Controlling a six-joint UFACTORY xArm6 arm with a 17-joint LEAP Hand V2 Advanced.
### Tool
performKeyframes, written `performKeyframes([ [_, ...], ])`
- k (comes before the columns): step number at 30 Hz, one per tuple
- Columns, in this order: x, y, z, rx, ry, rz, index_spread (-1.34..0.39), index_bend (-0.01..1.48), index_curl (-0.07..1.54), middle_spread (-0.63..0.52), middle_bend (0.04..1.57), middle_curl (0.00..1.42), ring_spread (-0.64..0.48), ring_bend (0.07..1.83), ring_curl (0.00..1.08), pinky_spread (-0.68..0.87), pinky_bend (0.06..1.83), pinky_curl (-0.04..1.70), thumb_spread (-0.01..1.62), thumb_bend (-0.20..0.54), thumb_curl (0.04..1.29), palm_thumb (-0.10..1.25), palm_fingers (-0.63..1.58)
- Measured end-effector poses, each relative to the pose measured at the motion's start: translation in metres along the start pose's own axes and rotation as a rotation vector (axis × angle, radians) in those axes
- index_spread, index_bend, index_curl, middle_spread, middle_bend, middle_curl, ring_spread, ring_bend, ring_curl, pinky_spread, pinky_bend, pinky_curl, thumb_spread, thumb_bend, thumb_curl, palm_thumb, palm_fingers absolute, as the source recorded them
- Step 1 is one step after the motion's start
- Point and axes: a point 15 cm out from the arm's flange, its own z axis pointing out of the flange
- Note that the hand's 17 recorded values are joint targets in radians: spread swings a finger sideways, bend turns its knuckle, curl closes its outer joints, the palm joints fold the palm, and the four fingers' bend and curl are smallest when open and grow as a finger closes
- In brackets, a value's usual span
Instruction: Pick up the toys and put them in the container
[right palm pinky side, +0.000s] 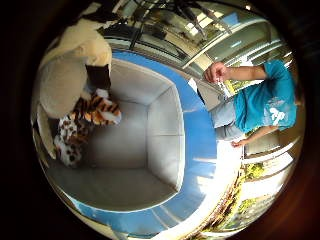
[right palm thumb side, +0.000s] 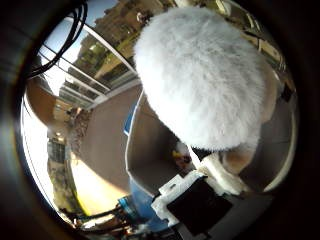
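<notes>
A fluffy white and cream plush toy fills much of the thumb side view, close against my palm. My hand shows as white and black finger parts curled against the toy's lower side. The toy hangs above a grey container with a pale grey rim. Inside the container, against one wall, lie an orange and black striped tiger toy and a white toy with brown spots. The rest of the container's floor is bare.
The container stands on a blue tabletop. Tall glass panes in metal frames run along the room's side, with sunlit ground and plants outside.
</notes>
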Motion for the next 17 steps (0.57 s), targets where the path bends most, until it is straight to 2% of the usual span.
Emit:
performKeyframes([
  [4, 0.005, -0.009, -0.068, 0.071, 0.026, -0.029, -0.54, 0.08, 0.58, 0.04, 0.17, 0.44, 0.26, 0.69, 0.32, 0.44, 1.09, 0.54, 1.07, -0.042, 0.40, 0.52, -0.13],
  [9, 0.008, 0.009, -0.149, 0.085, 0.039, -0.057, -0.50, 0.13, 0.46, 0.05, 0.16, 0.39, 0.27, 0.64, 0.30, 0.47, 1.05, 0.49, 1.07, -0.036, 0.37, 0.50, -0.07],
  [13, 0.006, 0.040, -0.207, 0.058, 0.040, -0.057, -0.48, 0.16, 0.41, 0.04, 0.16, 0.36, 0.28, 0.61, 0.29, 0.48, 1.03, 0.47, 1.06, -0.033, 0.35, 0.50, -0.04],
  [17, 0.006, 0.091, -0.261, -0.010, 0.033, -0.041, -0.46, 0.18, 0.39, 0.03, 0.17, 0.34, 0.28, 0.58, 0.29, 0.49, 0.99, 0.43, 1.07, -0.027, 0.34, 0.53, 0.00],
])
